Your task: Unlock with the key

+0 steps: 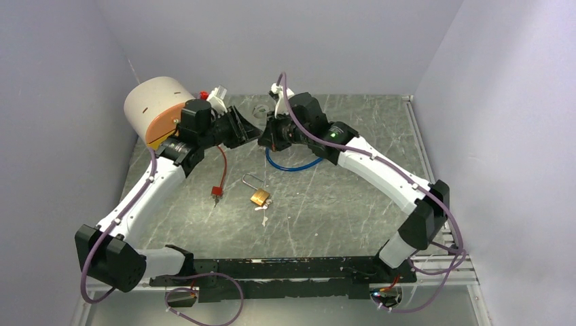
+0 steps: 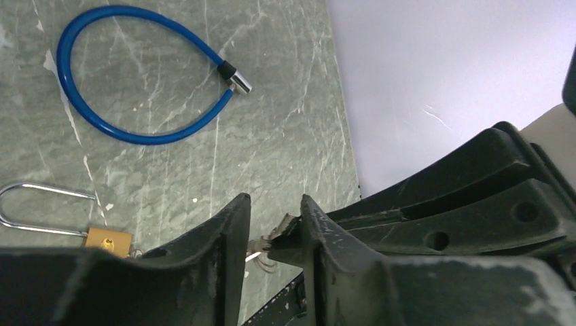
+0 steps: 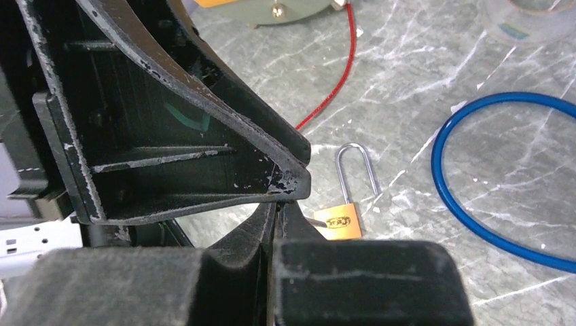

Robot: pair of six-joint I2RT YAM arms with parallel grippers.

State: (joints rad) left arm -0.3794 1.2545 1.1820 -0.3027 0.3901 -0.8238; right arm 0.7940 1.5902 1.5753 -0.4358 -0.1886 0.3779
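Overhead, both arms reach in over the grey marbled tabletop (image 1: 353,204) and meet tip to tip above its far middle. The right gripper (image 3: 277,212) has its jaws pressed together, pinching what looks like a small silvery key (image 2: 260,244); only a short metal end shows past the tips. The left gripper (image 2: 275,227) faces it, jaws apart with a narrow gap, and the key end and the right gripper's tips sit inside that gap. Cannot tell whether the left pads press on the key. The brass padlock with a silver shackle (image 1: 259,197) lies flat on the table nearer the arm bases, shackle pointing to the far side, apart from both grippers. A small white bit lies just beside its body, too small to identify. A blue looped cable lock (image 3: 440,178) lies on the table under the right arm, its ends meeting at a metal cap. A red cable lock (image 1: 217,190) lies left of the padlock, its thin cable running up under the left arm. A large pale cylinder with an orange face (image 1: 157,105) stands at the far left, beside the left wrist.
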